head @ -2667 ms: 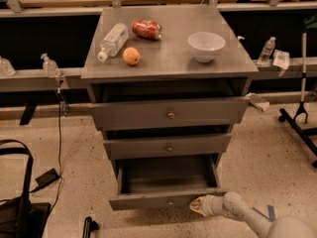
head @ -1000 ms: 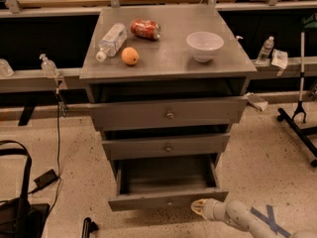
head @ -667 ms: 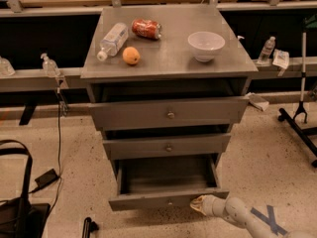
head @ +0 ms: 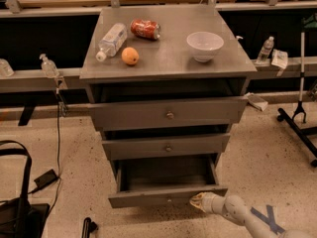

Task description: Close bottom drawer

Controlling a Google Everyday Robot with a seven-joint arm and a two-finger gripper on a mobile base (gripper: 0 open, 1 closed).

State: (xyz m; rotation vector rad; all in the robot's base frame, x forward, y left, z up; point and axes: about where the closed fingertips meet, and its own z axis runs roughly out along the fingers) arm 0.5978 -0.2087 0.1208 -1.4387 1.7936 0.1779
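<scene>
The grey cabinet's bottom drawer (head: 166, 196) is pulled far out, its slim front panel low in the camera view and its inside empty. A small brass knob (head: 169, 200) sits at the panel's centre. My gripper (head: 197, 201) comes in from the lower right on a white arm and its tip rests against the front panel just right of the knob. The middle drawer (head: 166, 147) and top drawer (head: 168, 114) each stand slightly out.
On the cabinet top (head: 168, 63) lie a plastic bottle (head: 111, 40), a red can (head: 144, 28), an orange (head: 130, 56) and a white bowl (head: 204, 45). A black bag (head: 17, 212) sits at lower left. A black stand (head: 299, 118) is on the right.
The gripper has crept a little inward with the bottom drawer's front panel; the drawer itself looks slightly further in than before.
</scene>
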